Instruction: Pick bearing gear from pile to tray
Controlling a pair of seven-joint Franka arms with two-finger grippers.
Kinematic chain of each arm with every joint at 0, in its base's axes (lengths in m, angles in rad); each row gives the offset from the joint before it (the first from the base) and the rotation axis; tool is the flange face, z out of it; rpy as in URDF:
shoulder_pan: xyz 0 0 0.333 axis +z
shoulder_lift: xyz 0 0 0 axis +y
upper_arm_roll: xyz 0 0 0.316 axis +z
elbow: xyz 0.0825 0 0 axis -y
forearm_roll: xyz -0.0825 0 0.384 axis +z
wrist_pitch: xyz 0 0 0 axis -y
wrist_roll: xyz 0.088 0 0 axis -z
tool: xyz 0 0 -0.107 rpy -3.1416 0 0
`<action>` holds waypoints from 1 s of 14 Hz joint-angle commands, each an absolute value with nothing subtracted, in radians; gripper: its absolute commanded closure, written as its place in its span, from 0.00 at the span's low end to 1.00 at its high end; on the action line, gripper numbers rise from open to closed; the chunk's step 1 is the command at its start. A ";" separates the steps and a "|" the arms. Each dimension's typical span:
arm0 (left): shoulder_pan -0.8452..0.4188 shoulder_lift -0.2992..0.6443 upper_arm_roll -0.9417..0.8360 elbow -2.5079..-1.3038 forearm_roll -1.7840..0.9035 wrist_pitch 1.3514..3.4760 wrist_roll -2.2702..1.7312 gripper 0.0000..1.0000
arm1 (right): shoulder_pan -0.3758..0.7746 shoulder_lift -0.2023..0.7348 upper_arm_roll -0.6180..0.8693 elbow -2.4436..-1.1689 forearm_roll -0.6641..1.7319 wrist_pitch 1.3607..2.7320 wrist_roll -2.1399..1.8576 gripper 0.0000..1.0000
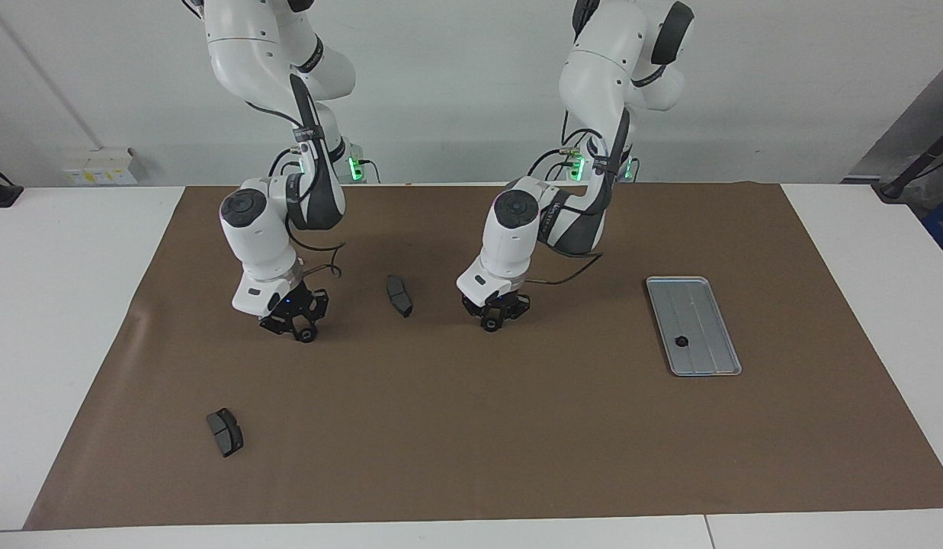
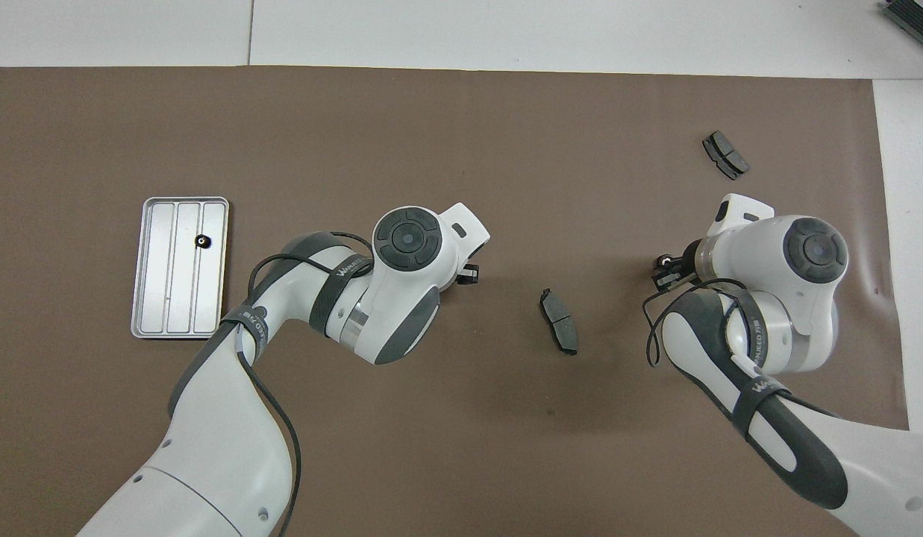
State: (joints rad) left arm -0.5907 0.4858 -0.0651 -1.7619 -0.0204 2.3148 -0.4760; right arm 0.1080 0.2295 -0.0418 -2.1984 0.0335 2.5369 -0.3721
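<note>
Both down on the matte brown mat (image 1: 471, 427), mid-frame in the facing view. Left gripper (image 1: 492, 323) pinched on a small round black gear (image 1: 491, 325); right gripper (image 1: 303, 332) pinched on another gear (image 1: 308, 335). Ridged silver tray (image 1: 707, 305) at frame right, third gear (image 1: 680, 341) inside. Two grey brake pads (image 1: 399, 295) lying flat.

Left arm (image 2: 342, 270) band — possibly "WALKECO"; right arm (image 2: 759, 339) alike.
</note>
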 commanded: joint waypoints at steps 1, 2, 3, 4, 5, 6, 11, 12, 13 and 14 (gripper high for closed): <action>-0.588 0.466 -0.051 -1.775 -0.015 2.301 -0.480 0.97 | 0.113 0.210 -0.041 -2.183 0.058 2.536 -0.289 1.00; -0.563 0.472 -0.049 -1.740 -0.015 2.280 -0.479 0.97 | 0.115 0.195 -0.040 -2.166 0.058 2.508 -0.241 1.00; -0.523 0.476 -0.049 -1.708 -0.014 2.249 -0.473 0.97 | 0.117 0.178 -0.038 -2.145 0.058 2.467 -0.191 1.00; -0.487 0.479 -0.049 -1.683 -0.015 2.231 -0.466 0.97 | 0.117 0.163 -0.034 -2.114 0.058 2.421 -0.137 1.00; -0.447 0.479 -0.049 -1.674 -0.012 2.224 -0.460 0.97 | 0.118 0.157 -0.031 -2.083 0.058 2.374 -0.097 1.00; -0.398 0.471 -0.051 -1.678 -0.015 2.227 -0.439 0.95 | 0.121 0.152 -0.028 -2.050 0.057 2.331 -0.059 1.00; -0.169 0.416 -0.054 -1.739 -0.025 2.217 -0.166 0.96 | 0.129 0.175 0.110 -1.885 0.040 2.172 0.292 1.00; -0.129 0.388 -0.054 -1.768 -0.026 2.192 -0.088 0.96 | 0.129 0.178 0.142 -1.876 0.040 2.172 0.349 1.00; -0.094 0.361 -0.054 -1.788 -0.026 2.160 -0.010 0.96 | 0.130 0.187 0.172 -1.864 0.040 2.174 0.397 1.00; -0.063 0.335 -0.054 -1.811 -0.028 2.128 0.059 0.96 | 0.130 0.205 0.205 -1.839 0.040 2.175 0.464 1.00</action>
State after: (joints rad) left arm -0.1160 0.4314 -0.0410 -1.7205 -0.0219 2.1808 -0.0569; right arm 0.1394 0.1588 0.1541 -1.8990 0.0336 2.1899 0.3642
